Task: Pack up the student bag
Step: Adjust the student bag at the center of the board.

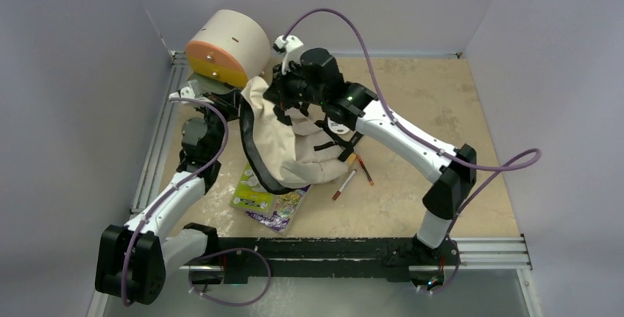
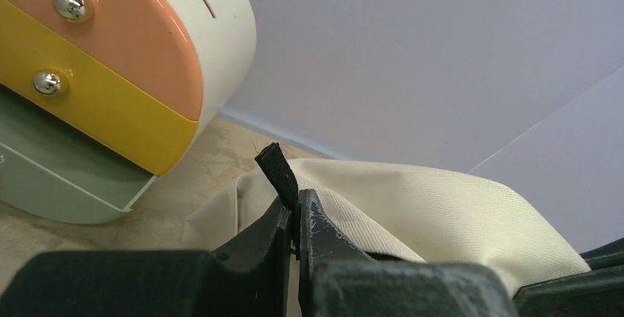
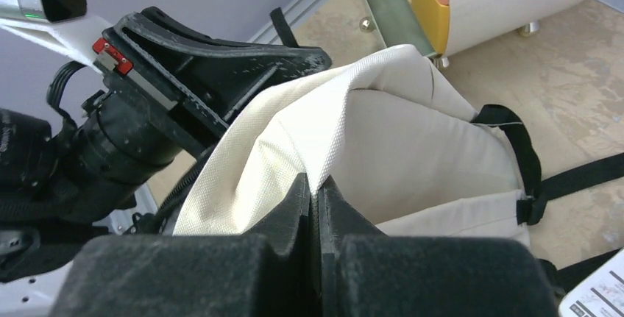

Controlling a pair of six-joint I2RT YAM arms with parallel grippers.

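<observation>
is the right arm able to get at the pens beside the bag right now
Probably not yet: the right gripper is shut on the student bag fabric. The pens lie uncovered, so once it lets go the way looks free.

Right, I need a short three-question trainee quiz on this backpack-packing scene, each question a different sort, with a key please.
1. True or false: the right jaws are shut on a fold of beige fabric of the backpack.
2. The left jaws pinch: A) a booklet, B) a black tab on the backpack, C) a drawer knob.
3. Fill in: in the top view, two ___ lie on the table just right of the backpack.
Key: 1 true; 2 B; 3 pens.
</observation>
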